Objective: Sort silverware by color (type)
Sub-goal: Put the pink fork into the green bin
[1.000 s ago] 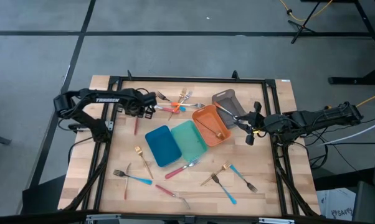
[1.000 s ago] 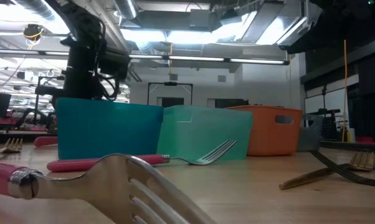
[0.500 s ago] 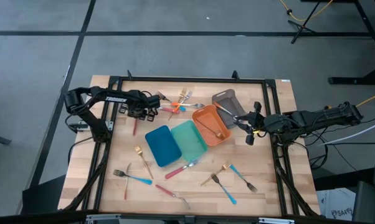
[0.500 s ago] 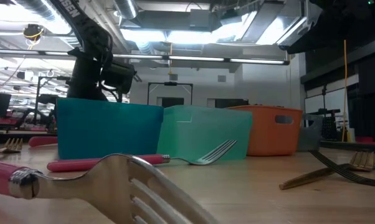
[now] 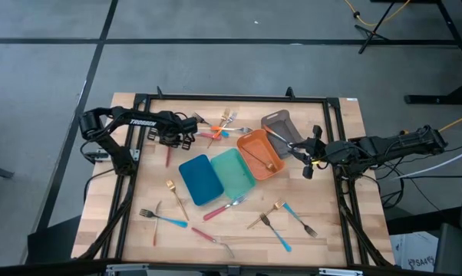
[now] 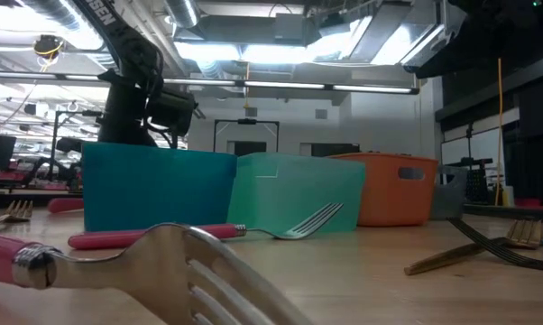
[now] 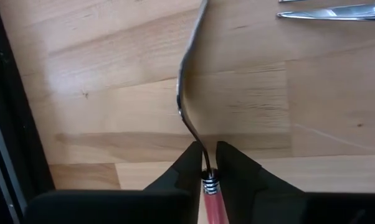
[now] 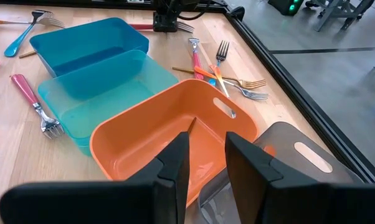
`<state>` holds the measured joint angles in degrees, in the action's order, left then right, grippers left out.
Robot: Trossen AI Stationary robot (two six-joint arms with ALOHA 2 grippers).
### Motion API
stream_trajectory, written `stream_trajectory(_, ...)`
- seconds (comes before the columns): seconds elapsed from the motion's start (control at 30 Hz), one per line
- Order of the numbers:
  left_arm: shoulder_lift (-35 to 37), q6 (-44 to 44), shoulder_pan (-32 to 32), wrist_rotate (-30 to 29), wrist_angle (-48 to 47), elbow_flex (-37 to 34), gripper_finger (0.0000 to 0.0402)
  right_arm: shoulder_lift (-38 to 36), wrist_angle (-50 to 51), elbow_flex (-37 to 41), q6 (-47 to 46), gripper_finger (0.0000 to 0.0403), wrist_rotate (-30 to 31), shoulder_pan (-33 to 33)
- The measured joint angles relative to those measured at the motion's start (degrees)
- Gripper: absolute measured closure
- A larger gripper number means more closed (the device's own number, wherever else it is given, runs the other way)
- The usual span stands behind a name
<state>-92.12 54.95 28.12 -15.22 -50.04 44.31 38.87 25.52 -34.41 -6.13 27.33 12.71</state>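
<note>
Left pincer has just come in from wide to a narrow pinch, fingers closing either side of the neck of a pink-handled fork where the metal stem meets the ringed collar; from the wrist view I read it as holding the fork, or very nearly seated on it. The arm moved a little between the earliest overhead frame and half a second ago, then settled; overhead it has not shifted since. The fork lies flat on the table at the far left, just left of the blue tray, its stem curving away from the pincer across the bare wood. Not lifted yet, as far as I can judge. Right pincer unchanged, jaws apart and empty, hanging just right of the orange tray near the grey tray; waiting. Meaning for the task: pick in hand, one pink fork about to leave the table if the grip holds. The pinch sits on a thin, smooth neck, so I expect the fork may swivel or slip on lift. Most of the silverware is loose on the table: a mixed cluster at the far edge, more along the near side. Teal tray looks empty. Sorting is early
</note>
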Motion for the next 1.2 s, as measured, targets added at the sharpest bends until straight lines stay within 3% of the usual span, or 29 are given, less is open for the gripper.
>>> stream_trajectory(0.43, 0.2, -1.9, 0.1, -2.0, -0.5, 0.0, 0.0387, 0.0, 0.0, 0.0, 0.0, 0.0308, 0.0, 0.0)
stream_trajectory(0.73, 0.2, -11.6, -0.4, -4.6, -0.5, 8.8, 0.0387, 0.0, 0.0, 0.0, 0.0, 0.0308, 0.0, 0.0)
stream_trajectory(0.9, 0.3, -22.5, -2.1, -8.2, -0.1, 16.5, 0.0387, 0.0, 0.0, 0.0, 0.0, 0.0308, 0.0, 0.0)
stream_trajectory(1.2, 0.3, -46.4, -9.0, -6.4, 7.4, 27.3, 0.0387, 0.0, 0.0, 0.0, 0.0, 0.0308, 0.0, 0.0)
